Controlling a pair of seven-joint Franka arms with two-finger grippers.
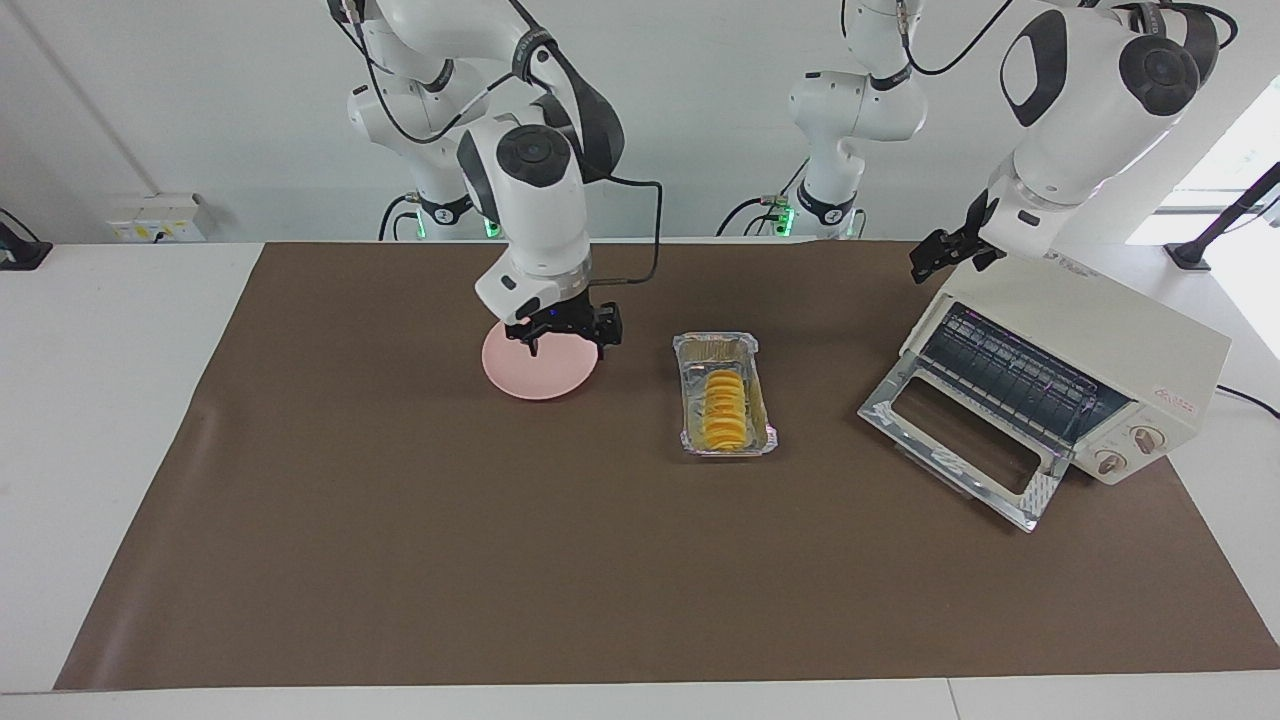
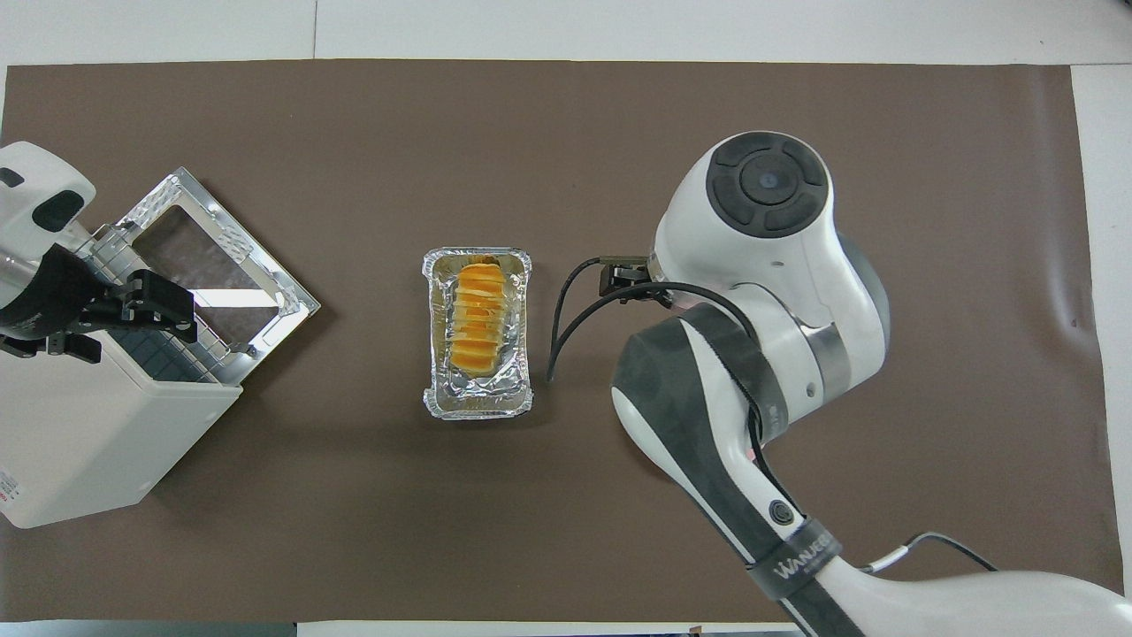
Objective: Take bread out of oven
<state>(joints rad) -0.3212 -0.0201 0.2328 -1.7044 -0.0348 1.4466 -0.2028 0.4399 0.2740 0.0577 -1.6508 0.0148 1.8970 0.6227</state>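
The bread (image 1: pixel 724 410) (image 2: pixel 478 318), a ridged golden-yellow loaf, lies in a silver foil tray (image 1: pixel 716 347) (image 2: pixel 478 402) on the brown mat, outside the oven. The cream-white oven (image 1: pixel 1090 340) (image 2: pixel 88 442) stands at the left arm's end of the table, its glass door (image 1: pixel 960 450) (image 2: pixel 221 257) dropped open and its wire rack bare. My left gripper (image 1: pixel 943 258) (image 2: pixel 124 318) hangs open and holds nothing, above the oven's top edge over the door opening. My right gripper (image 1: pixel 565 338) (image 2: pixel 623 276) hovers open and holds nothing, high above the mat, beside the pink plate (image 1: pixel 535 375) toward the foil tray.
The brown mat (image 1: pixel 400 560) covers most of the table. The plate sits beside the foil tray toward the right arm's end; the right arm hides it in the overhead view. The open oven door juts out onto the mat.
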